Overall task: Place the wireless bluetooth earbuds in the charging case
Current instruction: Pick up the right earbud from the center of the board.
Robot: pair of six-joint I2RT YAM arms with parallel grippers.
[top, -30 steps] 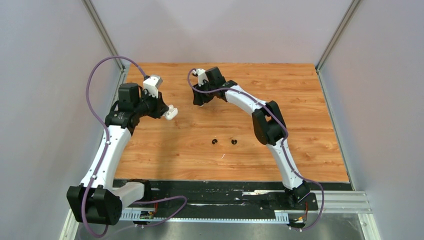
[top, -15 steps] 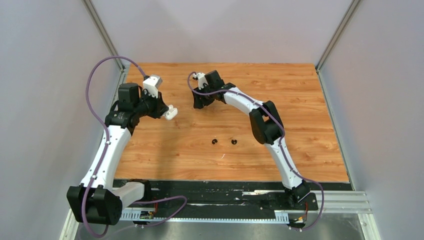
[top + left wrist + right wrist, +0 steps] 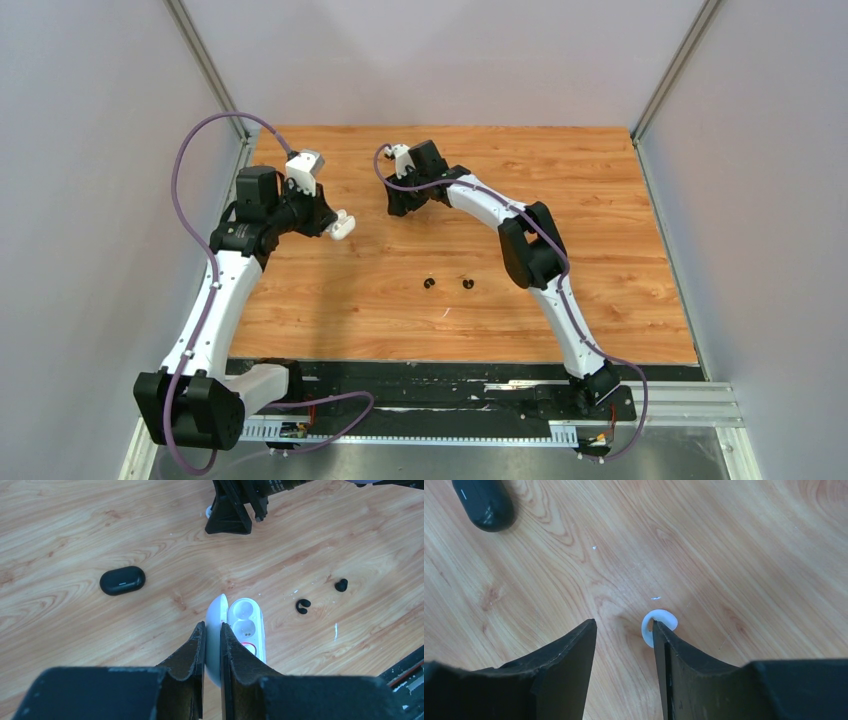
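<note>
My left gripper is shut on the raised lid of an open white charging case and holds it above the table; the case also shows in the top view. Its visible sockets are empty. My right gripper is open and low over the table, and a white earbud lies against its right fingertip, partly inside the gap. Two black earbuds lie mid-table and also show in the left wrist view. A second white earbud is not in view.
A closed black charging case lies on the wood near the right gripper, and shows in the right wrist view. Grey walls enclose the table on three sides. A black rail runs along the near edge.
The right arm has lowered slightly, bringing its gripper low over the white earbud. The left arm and white case have not moved.
</note>
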